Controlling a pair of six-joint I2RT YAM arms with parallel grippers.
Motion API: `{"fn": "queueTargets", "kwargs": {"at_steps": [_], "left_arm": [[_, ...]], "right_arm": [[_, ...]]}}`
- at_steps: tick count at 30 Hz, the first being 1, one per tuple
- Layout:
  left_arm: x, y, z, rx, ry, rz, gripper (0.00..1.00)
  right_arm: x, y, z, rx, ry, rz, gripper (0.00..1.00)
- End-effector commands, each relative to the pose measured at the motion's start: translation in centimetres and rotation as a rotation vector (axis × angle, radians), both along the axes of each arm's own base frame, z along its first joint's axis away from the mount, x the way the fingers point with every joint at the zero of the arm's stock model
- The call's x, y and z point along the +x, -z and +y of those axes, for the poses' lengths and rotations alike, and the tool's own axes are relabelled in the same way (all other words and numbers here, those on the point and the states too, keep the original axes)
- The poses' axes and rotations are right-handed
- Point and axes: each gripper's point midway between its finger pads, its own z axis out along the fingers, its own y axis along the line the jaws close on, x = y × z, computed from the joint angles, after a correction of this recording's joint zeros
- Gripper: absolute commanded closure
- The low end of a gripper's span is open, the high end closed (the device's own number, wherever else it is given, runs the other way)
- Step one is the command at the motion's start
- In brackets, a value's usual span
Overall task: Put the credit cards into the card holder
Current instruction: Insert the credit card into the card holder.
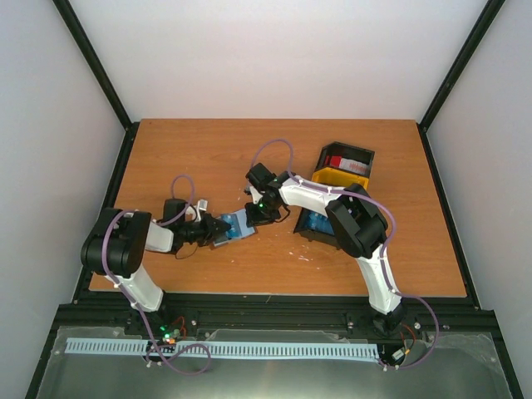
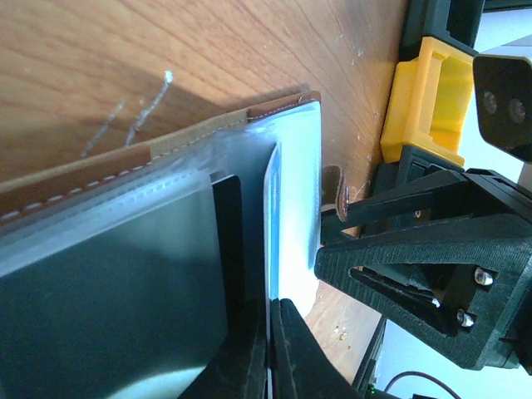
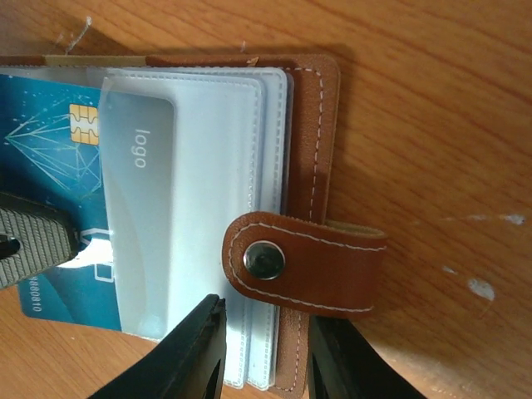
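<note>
The brown card holder lies open on the table, its clear sleeves fanned out and its clasp strap folded over them. A blue credit card with a gold chip sits partly inside one sleeve. My left gripper is shut on that card's outer edge. My right gripper is partly open at the holder's right end, sleeves and leather between its fingers. In the top view both grippers, left and right, meet at the holder in mid-table.
Three small trays stand right of the holder: a black one with red and white cards, a yellow one, and a black one with blue cards under the right arm. Black frame rails edge the table.
</note>
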Motion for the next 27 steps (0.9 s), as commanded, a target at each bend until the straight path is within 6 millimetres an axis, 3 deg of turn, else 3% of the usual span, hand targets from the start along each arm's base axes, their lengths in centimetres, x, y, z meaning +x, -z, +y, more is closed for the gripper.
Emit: {"fn": "queueTargets", "kwargs": {"at_steps": [1,6,10,12,23,27], "left_arm": [[0.4,0.6,-0.7,0.027,0.01,0.0,0.91],[0.3,0.9,-0.2,0.129,0.005,0.048,0.72],[0.0,0.7,0.7,0.217,-0.02,0.121,0.46],[-0.3,0.7,0.9,0.243,-0.025,0.149,0.38],[-1.4,-0.5,2.0,0.337,-0.015,0.252,0.19],[-1.6,-1.0,1.3,0.299,0.022,0.242,0.18]], "right_arm": [[-1.5,2.5,-0.5,-0.039,-0.001,0.073,0.71],[-1.4,2.3,-0.4,-0.036,-0.001,0.068,0.71],[-1.2,2.4,-0.3,-0.032,0.008,0.068,0.71],[-1.2,2.4,-0.2,-0.031,0.008,0.07,0.71],[-1.6,2.6,0.5,0.005,-0.016,0.102,0.7],[-2.0,0.9,2.1,0.131,-0.052,0.106,0.68]]}}
